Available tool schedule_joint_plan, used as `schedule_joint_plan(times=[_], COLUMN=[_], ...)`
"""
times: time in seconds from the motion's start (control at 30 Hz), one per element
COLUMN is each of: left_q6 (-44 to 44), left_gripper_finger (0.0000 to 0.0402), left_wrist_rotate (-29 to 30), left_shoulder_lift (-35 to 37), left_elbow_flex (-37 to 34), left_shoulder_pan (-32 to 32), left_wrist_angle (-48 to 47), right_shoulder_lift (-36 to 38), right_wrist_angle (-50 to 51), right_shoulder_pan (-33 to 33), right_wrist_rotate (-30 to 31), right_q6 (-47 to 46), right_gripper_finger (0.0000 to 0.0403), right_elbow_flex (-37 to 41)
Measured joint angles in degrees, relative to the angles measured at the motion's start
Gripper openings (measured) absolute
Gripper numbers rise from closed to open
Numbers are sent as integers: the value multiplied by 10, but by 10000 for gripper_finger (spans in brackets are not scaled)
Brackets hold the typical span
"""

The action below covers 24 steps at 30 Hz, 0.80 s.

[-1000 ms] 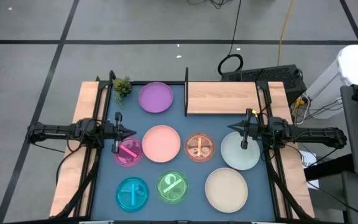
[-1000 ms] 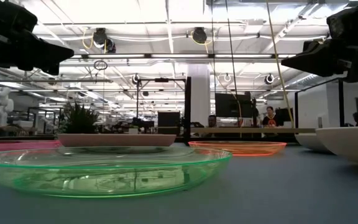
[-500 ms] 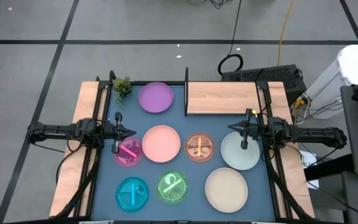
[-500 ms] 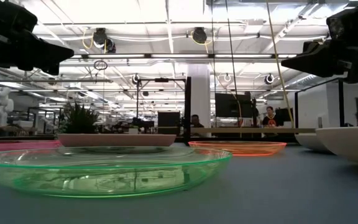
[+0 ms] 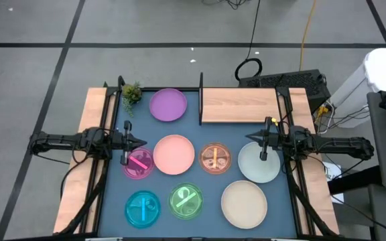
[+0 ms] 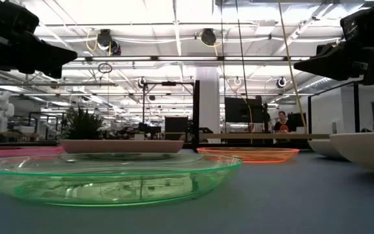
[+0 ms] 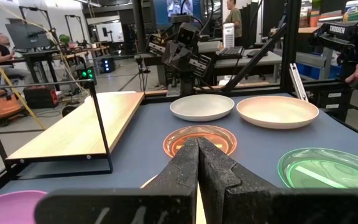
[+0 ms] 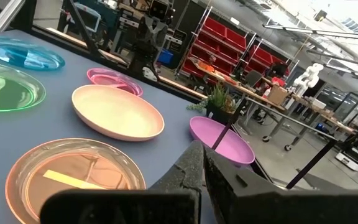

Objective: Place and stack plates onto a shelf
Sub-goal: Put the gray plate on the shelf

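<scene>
Left gripper: pressed together, empty, raised beside the magenta plate at the table's left edge.
Magenta plate: small, translucent, one pink stick lying slantwise in it.
Cyan plate: small, near-left corner, one stick inside.
Purple plate: large, far side, just left of the shelf.
Pink plate: large, mid-table.
Green plate: small, near edge.
Orange-brown plate: small, centre-right, one stick inside.
Shelf: light-wood board, long axis running left to right along the far edge, black upright at its left end; no plate on it.
Mint-white plate: large, right side.
Cream plate: large, near-right corner.
Count: eight plates, four large, four small; one shelf.
Right gripper: pressed together, empty, over the mint-white plate's far rim.
</scene>
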State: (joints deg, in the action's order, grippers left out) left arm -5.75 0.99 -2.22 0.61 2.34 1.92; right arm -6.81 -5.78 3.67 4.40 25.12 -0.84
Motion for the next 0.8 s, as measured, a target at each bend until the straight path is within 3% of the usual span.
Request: schedule_joint_plan(times=[0.53,0.7,0.8], left_q6=[0,0,0], left_gripper_finger=[3,3,3], left_wrist_rotate=[0,0,0], left_shoulder_lift=[0,0,0], left_elbow_flex=[0,0,0], left_shoulder_pan=[0,0,0], left_wrist_angle=[0,0,0], right_shoulder_lift=[-5,-7,-15], right_wrist_angle=[-4,-66,-46], right_shoulder_pan=[1,1,1], right_wrist_rotate=[-1,-14,-15], right_q6=[-9,-59,-93], right_gripper_finger=[0,0,0], right_elbow_flex=[0,-3,-21])
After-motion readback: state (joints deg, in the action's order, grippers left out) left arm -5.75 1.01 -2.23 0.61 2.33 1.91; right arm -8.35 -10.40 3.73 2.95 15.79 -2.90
